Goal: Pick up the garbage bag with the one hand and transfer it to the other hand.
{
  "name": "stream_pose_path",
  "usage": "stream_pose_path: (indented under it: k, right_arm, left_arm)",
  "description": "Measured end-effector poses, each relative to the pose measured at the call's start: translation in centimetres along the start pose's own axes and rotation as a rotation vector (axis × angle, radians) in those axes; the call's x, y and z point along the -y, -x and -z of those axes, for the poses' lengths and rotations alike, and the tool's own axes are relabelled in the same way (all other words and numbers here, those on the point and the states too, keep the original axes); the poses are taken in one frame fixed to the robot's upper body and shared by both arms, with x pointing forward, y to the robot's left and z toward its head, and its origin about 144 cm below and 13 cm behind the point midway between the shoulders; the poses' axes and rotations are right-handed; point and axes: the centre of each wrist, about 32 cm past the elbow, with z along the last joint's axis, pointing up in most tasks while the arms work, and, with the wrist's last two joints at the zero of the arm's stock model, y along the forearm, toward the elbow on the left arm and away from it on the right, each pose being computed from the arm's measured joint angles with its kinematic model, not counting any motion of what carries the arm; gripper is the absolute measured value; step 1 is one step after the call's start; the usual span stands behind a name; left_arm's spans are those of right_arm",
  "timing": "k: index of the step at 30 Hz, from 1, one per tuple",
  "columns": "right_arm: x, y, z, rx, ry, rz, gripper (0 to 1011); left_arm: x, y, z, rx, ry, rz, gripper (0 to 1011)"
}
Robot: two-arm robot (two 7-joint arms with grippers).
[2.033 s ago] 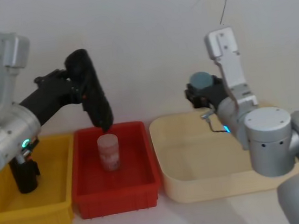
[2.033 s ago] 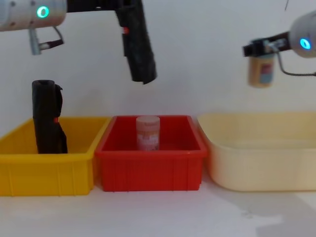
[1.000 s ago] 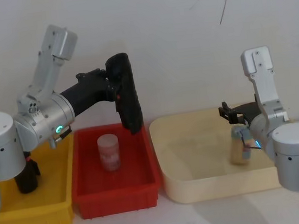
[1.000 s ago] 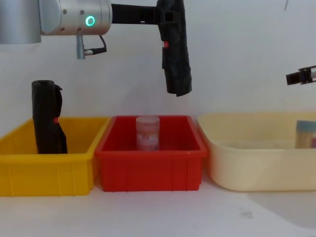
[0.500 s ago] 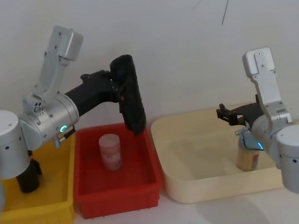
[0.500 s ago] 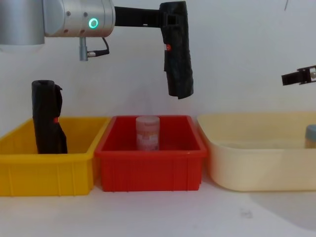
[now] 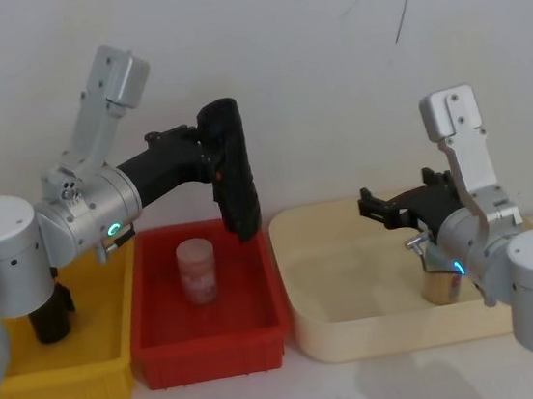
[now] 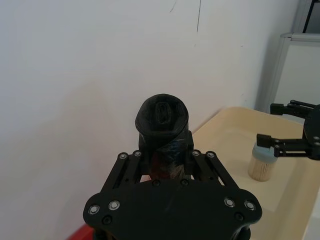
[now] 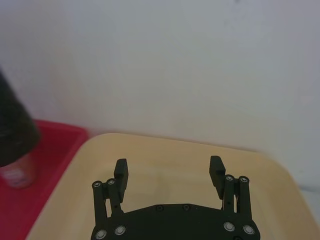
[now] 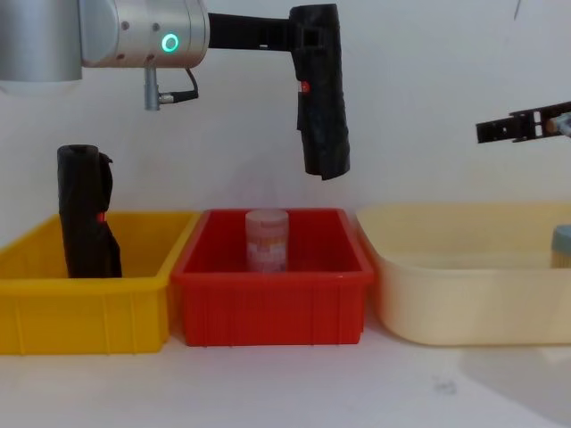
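The garbage bag (image 7: 230, 173), a black glossy roll with a small red mark, hangs nearly upright above the red bin (image 7: 207, 348). My left gripper (image 7: 211, 160), on the arm with the green ring light, is shut on its upper part. From the chest the garbage bag (image 10: 323, 98) and left gripper (image 10: 306, 40) are high, just right of centre. The left wrist view looks down on the bag's top (image 8: 162, 116). My right gripper (image 7: 384, 206), on the blue-lit arm, is open and empty above the cream tray (image 7: 361, 334), well right of the bag. Its fingers (image 9: 120, 172) stand wide apart.
A second black roll (image 10: 86, 214) stands in the yellow bin (image 10: 89, 325) at the left. A pink jar (image 10: 267, 239) stands in the red bin (image 10: 268, 308). A blue-lidded jar (image 7: 440, 287) stands in the cream tray (image 10: 464, 308), below the right wrist.
Over two seconds the left arm carried the bag rightward to above the red bin. The right gripper set its jar into the cream tray, opened, and now has shifted left, away from the jar.
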Motion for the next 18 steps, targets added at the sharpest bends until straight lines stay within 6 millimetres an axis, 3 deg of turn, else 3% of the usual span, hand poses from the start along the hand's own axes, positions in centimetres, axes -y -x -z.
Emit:
stream_pose_path:
  k: [18]
  right_arm:
    - [1.1,0.3,0.1,0.004,-0.057,-0.266,1001]
  left_arm:
    - [0.0,0.0,0.0,0.0,-0.001,0.001,345]
